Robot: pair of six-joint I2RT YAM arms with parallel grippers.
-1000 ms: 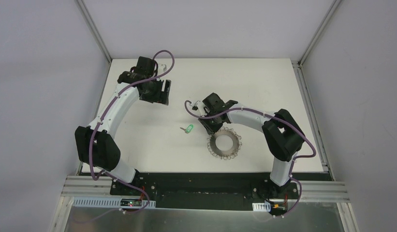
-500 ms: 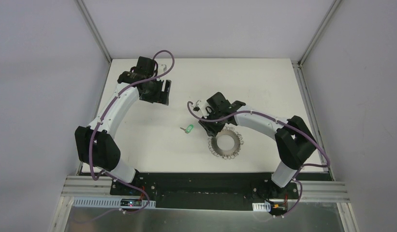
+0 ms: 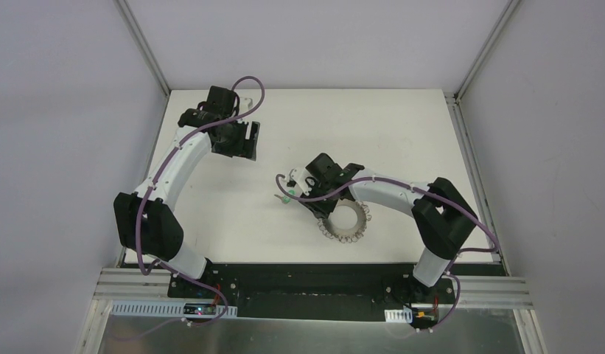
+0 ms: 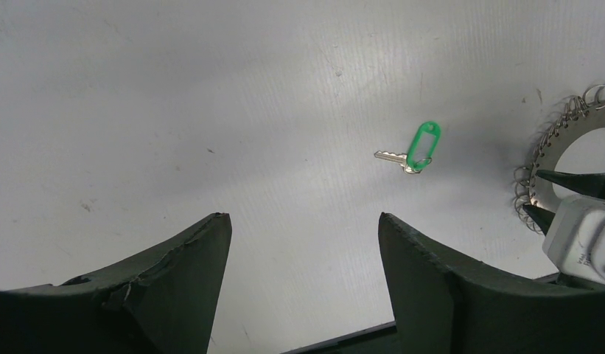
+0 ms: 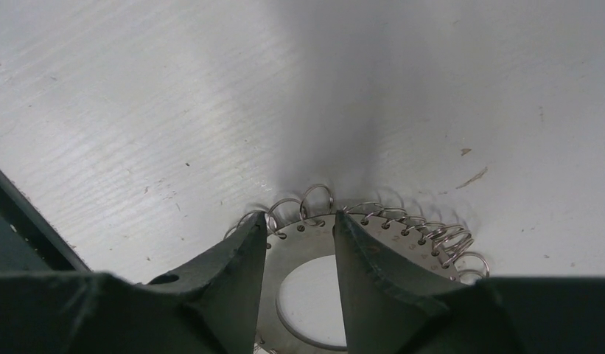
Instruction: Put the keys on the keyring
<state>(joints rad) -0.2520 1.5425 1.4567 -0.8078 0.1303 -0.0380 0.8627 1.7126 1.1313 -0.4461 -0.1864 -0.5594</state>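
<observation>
The keyring (image 5: 391,225) lies flat on the surface (image 3: 402,133), and the green key (image 4: 410,153) lies free at its ten o'clock. The right gripper (image 5: 299,221) holds its jaws narrowly apart over the fringed rim, perhaps touching it. The left gripper (image 4: 303,217) hovers, jaws wide and empty. It is better to pinch the flat plate, not the thin loops.
</observation>
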